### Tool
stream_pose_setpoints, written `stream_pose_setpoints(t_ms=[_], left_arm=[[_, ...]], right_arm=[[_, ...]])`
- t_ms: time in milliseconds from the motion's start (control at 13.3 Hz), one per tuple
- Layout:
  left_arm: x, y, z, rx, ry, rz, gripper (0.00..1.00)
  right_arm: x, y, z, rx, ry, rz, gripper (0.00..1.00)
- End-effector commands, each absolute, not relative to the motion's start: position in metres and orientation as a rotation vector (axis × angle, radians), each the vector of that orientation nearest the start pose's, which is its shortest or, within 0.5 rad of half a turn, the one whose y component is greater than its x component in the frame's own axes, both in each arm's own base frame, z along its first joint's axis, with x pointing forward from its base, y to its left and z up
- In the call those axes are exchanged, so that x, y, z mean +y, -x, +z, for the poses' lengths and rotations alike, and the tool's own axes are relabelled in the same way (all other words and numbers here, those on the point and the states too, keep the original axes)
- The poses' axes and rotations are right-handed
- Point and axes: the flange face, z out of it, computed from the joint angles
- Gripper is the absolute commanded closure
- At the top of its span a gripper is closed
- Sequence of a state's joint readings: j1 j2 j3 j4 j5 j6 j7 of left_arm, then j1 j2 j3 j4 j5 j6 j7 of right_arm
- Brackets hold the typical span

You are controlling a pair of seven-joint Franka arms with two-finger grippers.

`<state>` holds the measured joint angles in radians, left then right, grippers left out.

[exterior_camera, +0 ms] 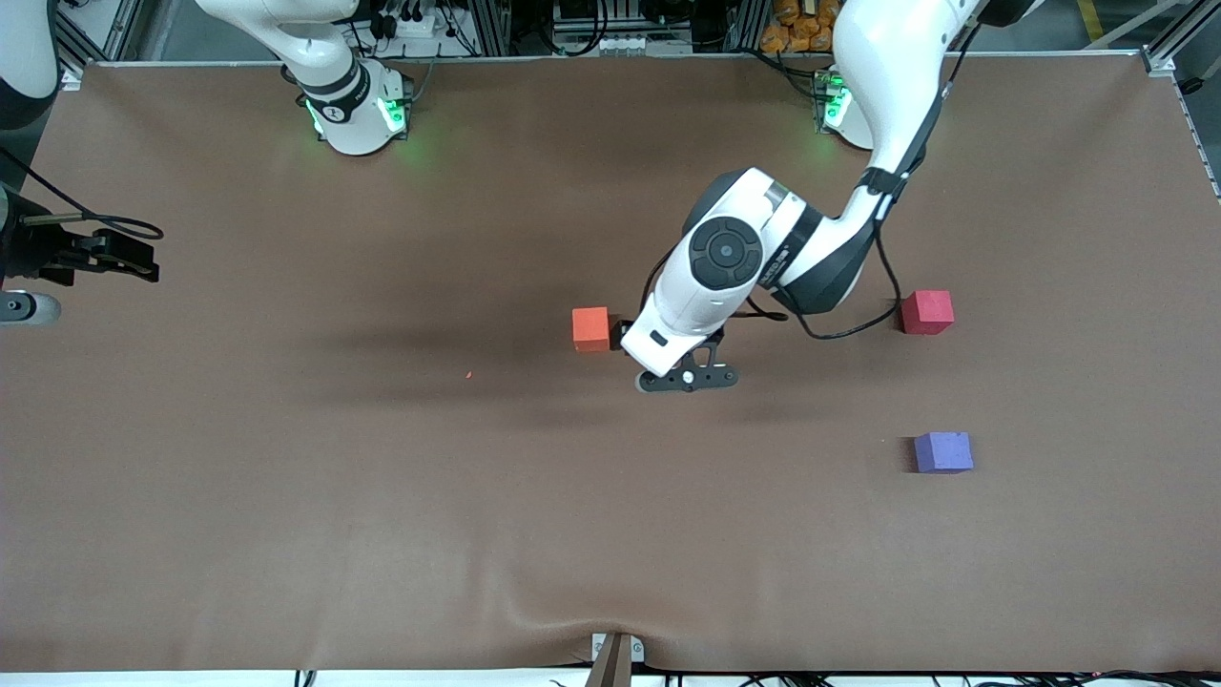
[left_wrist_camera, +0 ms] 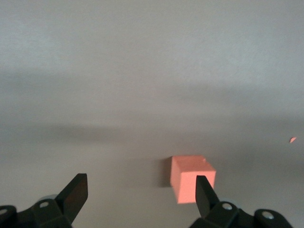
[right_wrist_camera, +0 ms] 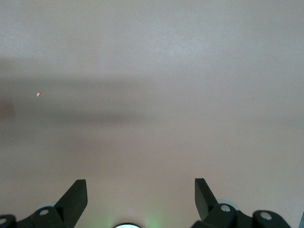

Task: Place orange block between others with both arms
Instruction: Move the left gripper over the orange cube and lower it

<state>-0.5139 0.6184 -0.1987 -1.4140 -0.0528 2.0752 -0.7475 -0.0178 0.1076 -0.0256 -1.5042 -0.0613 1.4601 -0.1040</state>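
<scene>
We see the left gripper hanging well above the cloth just beside the orange block at mid-table, its jaws spread wide and holding nothing. In the left wrist view the orange block sits off-centre, in front of one finger rather than in the gap. We judge the step in hand to be the approach for the pick-up; the next move calls for a sideways shift to centre the jaws over the block before closing.

The red-pink cube and the purple-blue cube lie well apart toward the left arm's end of the table, the purple-blue one nearer the front camera, with bare cloth between them. The right gripper waits at the right arm's end, jaws wide and empty. Open room surrounds the orange block; only a tiny orange speck lies near.
</scene>
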Motion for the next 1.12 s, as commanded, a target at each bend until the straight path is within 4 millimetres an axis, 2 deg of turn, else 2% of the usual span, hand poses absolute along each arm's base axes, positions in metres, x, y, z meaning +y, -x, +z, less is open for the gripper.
stream_pose_setpoints(t_ms=[0,150,450,600,825,1050], left_arm=[[-0.473,-0.565,0.343,-0.220,3.335,0.056,0.00],[-0.476,-0.565,0.342,-0.231,3.343,0.043,0.00],[-0.495,-0.556,0.346,-0.307,3.382,-0.019,0.00],[-0.502,-0.557,0.340,-0.323,3.407,-0.058,0.00],[-0.526,-0.541,0.311,-0.302,3.415,-0.072,0.00],[-0.538,-0.528,0.281,-0.211,3.368,-0.094,0.00]], right_arm=[[-0.040,-0.568,0.591,-0.068,3.151,0.248,0.00],[-0.039,-0.569,0.588,-0.061,3.143,0.251,0.00],[-0.035,-0.570,0.593,-0.073,3.145,0.237,0.00],[-0.032,-0.570,0.595,-0.082,3.146,0.232,0.00],[-0.032,-0.570,0.596,-0.082,3.146,0.227,0.00],[-0.033,-0.571,0.602,-0.080,3.149,0.206,0.00]])
